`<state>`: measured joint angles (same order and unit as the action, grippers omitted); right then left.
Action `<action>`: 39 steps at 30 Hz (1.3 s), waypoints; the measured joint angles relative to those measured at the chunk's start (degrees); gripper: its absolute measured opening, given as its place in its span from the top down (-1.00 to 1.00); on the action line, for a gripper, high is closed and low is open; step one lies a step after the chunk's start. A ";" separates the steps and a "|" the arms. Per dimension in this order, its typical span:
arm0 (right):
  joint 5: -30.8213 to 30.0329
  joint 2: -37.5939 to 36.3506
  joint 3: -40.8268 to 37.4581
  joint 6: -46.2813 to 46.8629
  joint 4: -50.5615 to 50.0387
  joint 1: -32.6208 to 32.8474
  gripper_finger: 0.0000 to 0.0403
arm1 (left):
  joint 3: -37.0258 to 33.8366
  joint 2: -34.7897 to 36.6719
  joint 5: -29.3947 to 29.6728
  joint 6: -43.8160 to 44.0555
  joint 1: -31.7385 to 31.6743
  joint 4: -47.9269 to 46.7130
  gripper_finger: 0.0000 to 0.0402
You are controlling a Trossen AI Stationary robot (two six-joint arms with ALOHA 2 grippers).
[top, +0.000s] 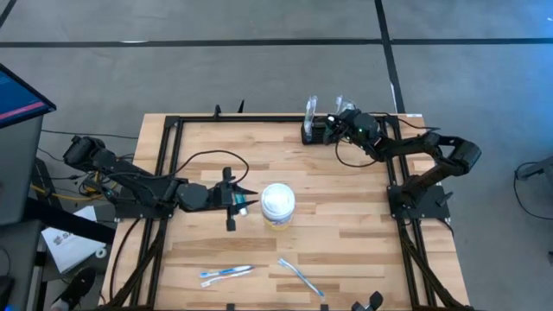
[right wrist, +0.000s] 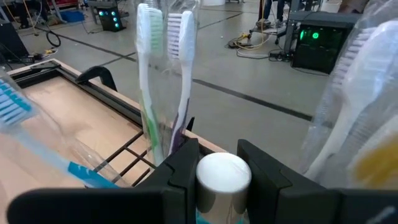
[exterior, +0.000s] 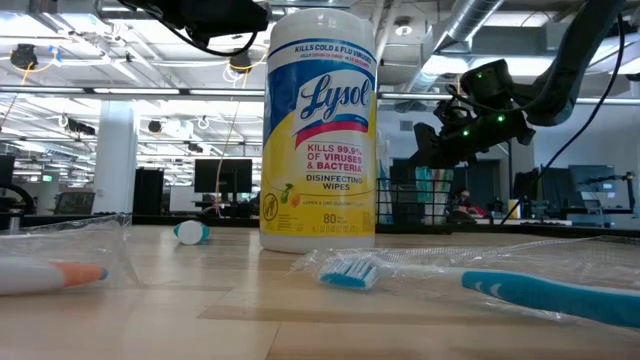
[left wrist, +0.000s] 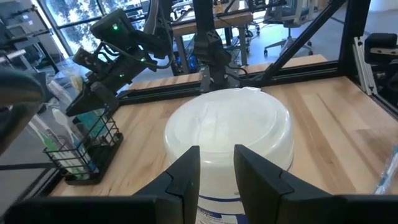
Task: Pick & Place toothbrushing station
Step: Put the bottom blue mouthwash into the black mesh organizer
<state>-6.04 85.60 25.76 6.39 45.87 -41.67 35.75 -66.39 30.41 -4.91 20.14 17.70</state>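
Black rack [left wrist: 84,152] holds upright wrapped toothbrushes [right wrist: 163,74]; right claw [right wrist: 217,163] pinches white-capped tube [right wrist: 222,173] there. Left claw [left wrist: 216,168] spread beside lidded wipes tub [left wrist: 233,130].

Pale matt wooden table [top: 346,216], black wire toothbrushing station [left wrist: 84,152], smooth white plastic-lidded tub [top: 278,204] with glossy label.

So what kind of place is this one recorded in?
Most likely a robotics lab or workshop: exposed ceiling ducts and strip lights, desks with monitors behind the wooden table, and another rig with green lights on the floor.
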 joint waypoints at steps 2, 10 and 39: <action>0.01 0.00 0.00 0.55 -0.02 0.00 0.59 | 0.00 0.00 0.00 -0.76 0.00 0.06 0.54; -0.02 0.00 0.00 1.32 -0.02 -0.02 0.59 | 0.00 0.00 -0.22 -0.86 -0.31 0.26 0.54; 0.24 16.47 4.20 3.66 13.51 0.97 0.59 | -0.31 0.02 -0.24 -0.85 -0.31 0.33 0.54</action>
<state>-5.80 102.07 29.95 10.04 59.37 -40.70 35.44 -66.37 30.17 -5.76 19.84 18.03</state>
